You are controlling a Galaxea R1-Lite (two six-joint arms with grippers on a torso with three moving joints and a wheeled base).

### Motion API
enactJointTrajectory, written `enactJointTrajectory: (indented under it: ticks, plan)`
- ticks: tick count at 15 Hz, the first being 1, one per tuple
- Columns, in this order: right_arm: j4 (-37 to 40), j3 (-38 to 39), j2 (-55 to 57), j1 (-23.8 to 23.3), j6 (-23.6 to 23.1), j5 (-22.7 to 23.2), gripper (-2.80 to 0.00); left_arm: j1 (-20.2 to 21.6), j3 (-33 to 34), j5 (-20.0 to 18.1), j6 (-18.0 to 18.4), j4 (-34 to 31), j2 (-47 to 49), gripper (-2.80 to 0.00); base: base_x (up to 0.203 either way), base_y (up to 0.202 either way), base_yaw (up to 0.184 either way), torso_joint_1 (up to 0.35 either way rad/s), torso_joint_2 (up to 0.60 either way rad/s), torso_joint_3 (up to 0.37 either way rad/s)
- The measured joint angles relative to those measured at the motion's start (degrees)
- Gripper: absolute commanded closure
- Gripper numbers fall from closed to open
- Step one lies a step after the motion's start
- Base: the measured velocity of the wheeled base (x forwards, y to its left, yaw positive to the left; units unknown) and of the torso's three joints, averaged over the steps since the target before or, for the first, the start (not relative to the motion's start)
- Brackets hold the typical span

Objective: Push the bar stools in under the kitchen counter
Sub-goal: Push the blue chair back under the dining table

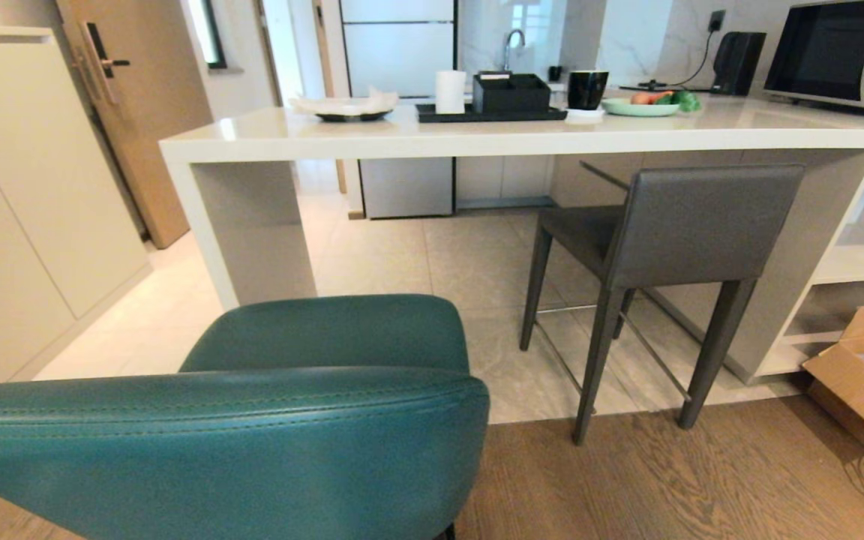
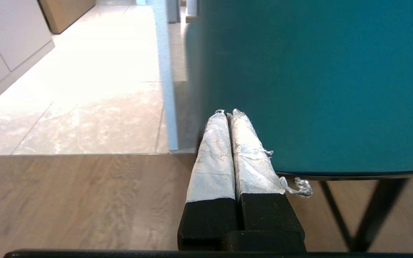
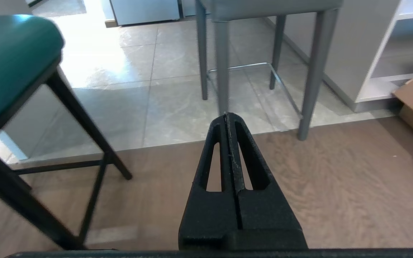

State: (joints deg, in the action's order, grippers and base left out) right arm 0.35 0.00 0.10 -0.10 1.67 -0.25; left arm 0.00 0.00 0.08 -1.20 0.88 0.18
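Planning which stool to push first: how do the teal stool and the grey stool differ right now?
The teal stool has a rounded back and black legs; the grey stool has a flat rectangular back and tapered grey legs. The teal stool stands well back from the counter on wood flooring; the grey stool's seat is already partly under it. Both face the counter.

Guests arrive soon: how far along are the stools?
The grey stool looks partly in: seat under the kitchen counter, back legs outside. The teal stool stands well out. The left tool, shut, sits beside its back; the right tool is idle.
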Motion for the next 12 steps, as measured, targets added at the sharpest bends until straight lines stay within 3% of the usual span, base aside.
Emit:
enactJointTrajectory:
  ticks: [7, 12]
  plan:
    - [0.0, 0.0, 0.0, 0.0, 0.0, 0.0, 0.0, 0.0, 0.0, 0.0, 0.0, 0.0, 0.0, 0.0, 0.0, 0.182, -0.002, 0.001, 0.0, 0.004]
    - [0.0, 0.0, 0.0, 0.0, 0.0, 0.0, 0.0, 0.0, 0.0, 0.0, 0.0, 0.0, 0.0, 0.0, 0.0, 0.0, 0.0, 0.0, 0.0, 0.0]
